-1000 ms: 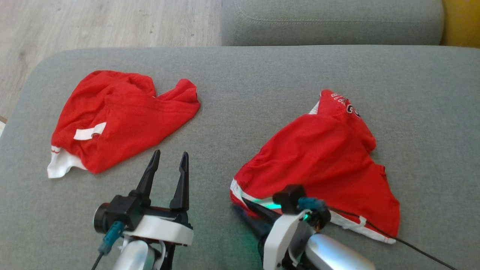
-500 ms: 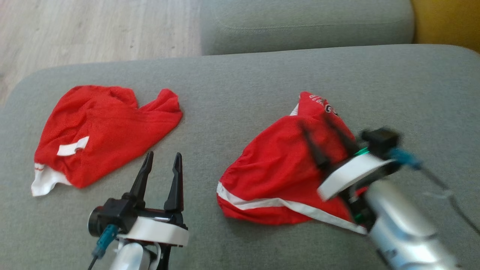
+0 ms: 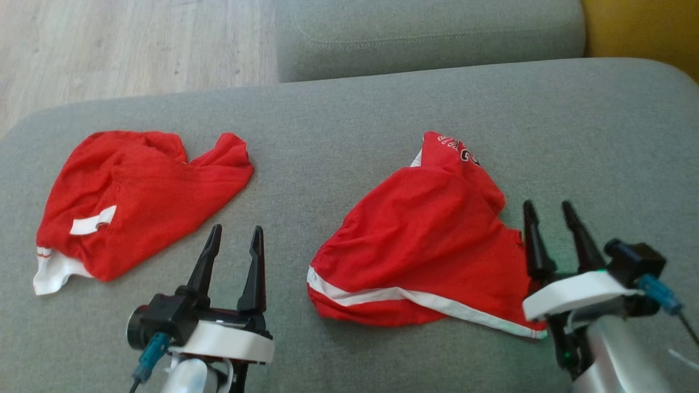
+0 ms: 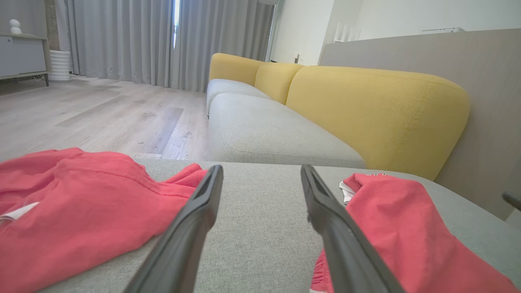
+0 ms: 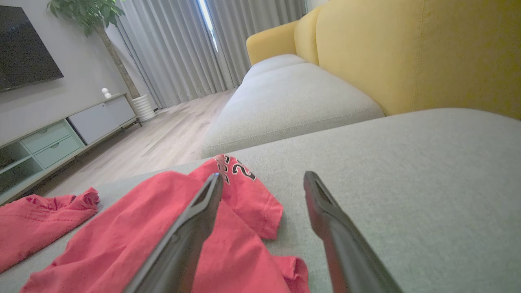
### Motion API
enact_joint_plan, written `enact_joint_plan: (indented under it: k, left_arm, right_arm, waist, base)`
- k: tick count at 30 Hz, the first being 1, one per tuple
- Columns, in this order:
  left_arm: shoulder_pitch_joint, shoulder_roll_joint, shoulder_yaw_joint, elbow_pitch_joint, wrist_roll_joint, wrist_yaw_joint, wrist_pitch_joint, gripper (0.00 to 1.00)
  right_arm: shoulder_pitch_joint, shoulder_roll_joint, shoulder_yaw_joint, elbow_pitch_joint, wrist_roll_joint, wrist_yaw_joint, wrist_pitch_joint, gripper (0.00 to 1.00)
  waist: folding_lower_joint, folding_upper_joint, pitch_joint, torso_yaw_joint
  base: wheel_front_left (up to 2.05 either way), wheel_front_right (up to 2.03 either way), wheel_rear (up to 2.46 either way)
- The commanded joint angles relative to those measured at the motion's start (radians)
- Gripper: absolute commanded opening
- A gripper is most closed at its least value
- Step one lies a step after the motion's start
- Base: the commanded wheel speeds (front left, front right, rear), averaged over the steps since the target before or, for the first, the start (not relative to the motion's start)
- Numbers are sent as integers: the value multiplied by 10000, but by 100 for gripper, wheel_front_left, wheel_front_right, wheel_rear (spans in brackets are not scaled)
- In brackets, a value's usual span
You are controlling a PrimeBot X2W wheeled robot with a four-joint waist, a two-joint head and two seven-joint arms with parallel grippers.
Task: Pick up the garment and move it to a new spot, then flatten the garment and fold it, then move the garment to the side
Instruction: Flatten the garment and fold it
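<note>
Left gripper hovered low over the cushion, jaws spread and empty, fingers pointing away from the robot. Right gripper was posed alike, also splayed and holding nothing, just beside the right edge of the garment. That red heap lay crumpled on the cushion's middle right, white-trimmed hem nearest, printed corner farthest. It looked light and limp (apt to sag and bunch when lifted), so pinching the hem at two well-spread corners seemed the soundest hold. A second garment lay well apart to the left.
</note>
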Motion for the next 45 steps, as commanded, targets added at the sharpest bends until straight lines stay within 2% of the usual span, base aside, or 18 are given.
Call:
enact_joint_plan:
  k: [1,6,11,21,28,29,30,36,45]
  left_arm:
    - [-300,16,245,-324,38,16,-93,100]
    - [-495,16,136,-284,63,-18,-93,100]
    - [-676,16,66,-206,74,-38,-93,100]
    - [-1053,16,-212,-79,33,-38,-93,100]
    - [-1147,16,-293,-91,-10,16,-93,100]
    - [-1152,16,-299,-95,-17,22,-93,100]
    - [-1158,16,-306,-101,-24,29,-93,100]
    - [-1202,16,-369,-114,-96,102,-94,100]
    - [-1387,16,-640,-156,-239,158,-94,100]
  right_arm:
    - [-490,15,-34,-548,-219,-9,13,100]
    - [-798,145,-694,-793,-697,-9,423,100]
    - [-1489,213,-1374,-310,-1117,-9,1253,100]
    - [-3175,233,-1625,2402,-1115,-9,3475,100]
    - [-3835,16,-1280,3948,-1356,-9,3956,100]
    - [-3933,-29,-1212,4079,-1382,-9,3906,45]
    - [-4044,-92,-1159,4172,-1409,-9,3809,0]
    - [-4957,-696,-1272,4444,-1573,-9,3144,0]
    - [-6618,-2034,-1323,4846,-2373,-9,2783,0]
  waist:
    - [0,0,93,38]
    - [0,0,391,246]
    - [0,0,730,537]
    - [0,0,1251,1184]
    - [0,0,1404,1418]
    - [0,0,1421,1432]
    - [0,0,1439,1442]
    - [0,0,1482,1422]
    - [0,0,1628,1525]
  base:
    - [0,0,0]
    - [0,0,0]
    - [0,0,0]
    - [0,0,0]
    - [0,0,0]
    - [0,0,0]
    - [0,0,0]
    - [0,0,0]
    - [0,0,0]
